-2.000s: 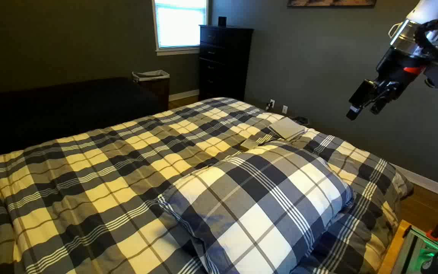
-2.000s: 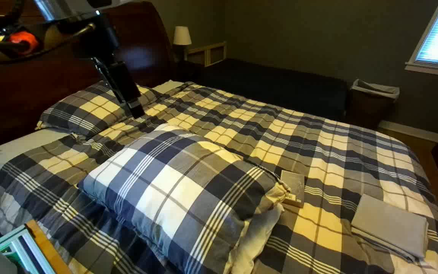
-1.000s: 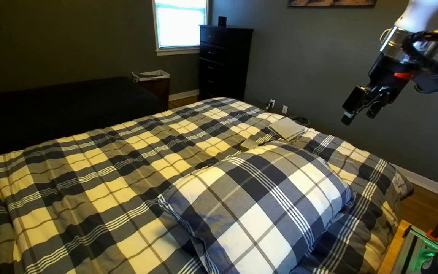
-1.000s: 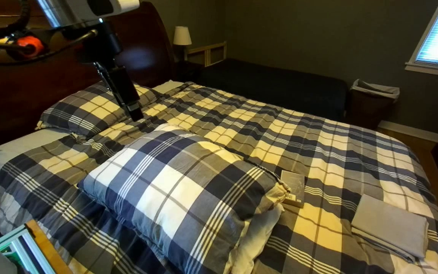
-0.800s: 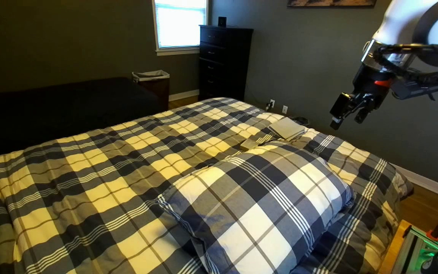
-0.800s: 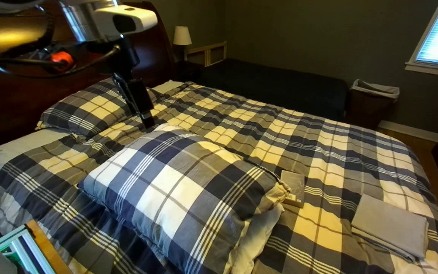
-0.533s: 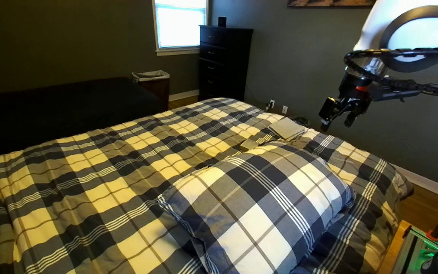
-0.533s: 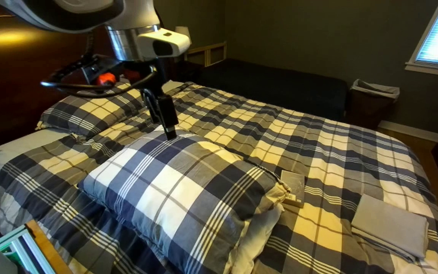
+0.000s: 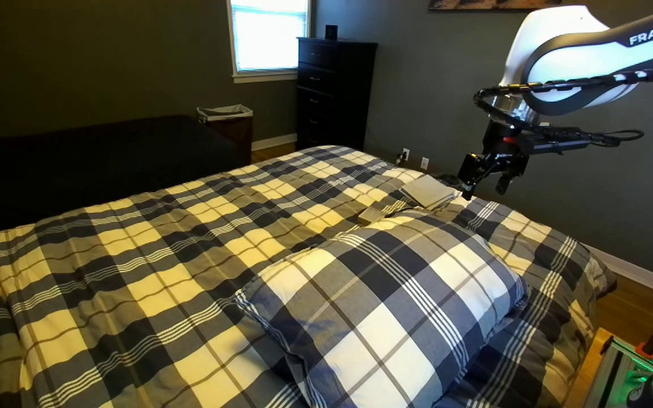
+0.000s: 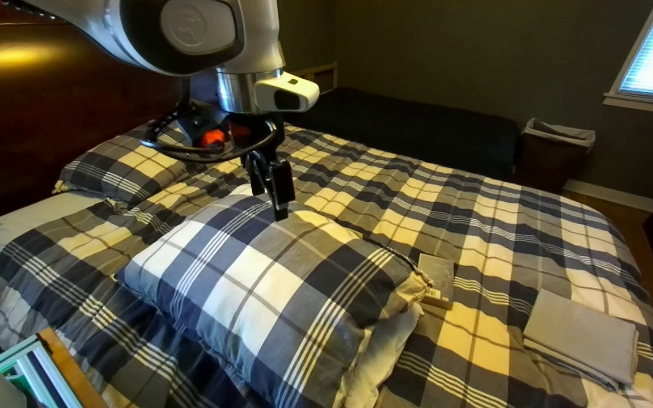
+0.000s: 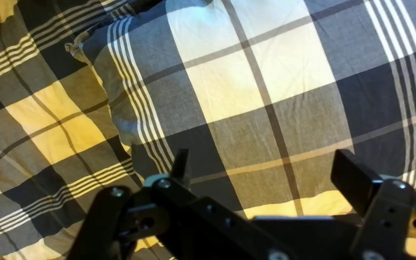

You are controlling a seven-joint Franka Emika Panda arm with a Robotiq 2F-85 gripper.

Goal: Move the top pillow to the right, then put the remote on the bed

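The top pillow (image 9: 394,294), plump and plaid in navy, white and pale yellow, lies on the bed (image 9: 156,272) with its plaid comforter. A white pillow (image 10: 386,345) shows beneath its edge in an exterior view. My gripper (image 10: 270,205) points down above the pillow, apart from it as far as I can judge. In the wrist view the top pillow (image 11: 265,83) fills most of the picture behind the gripper (image 11: 260,157). The jaws stand wide apart with nothing between them. I see no remote; it is hidden or out of view.
Beside the pillow's edge lies a small grey box or book (image 10: 437,275). Farther along is a folded grey cloth (image 10: 581,337). Another plaid pillow (image 10: 134,161) rests by the dark wooden headboard (image 10: 15,107). The robot's mount (image 10: 57,368) stands at the bed's side.
My arm has swung in over the bed and come lower, bringing the gripper from near the headboard to above the top pillow. The jaws stay open; pillow and bedding have not moved.
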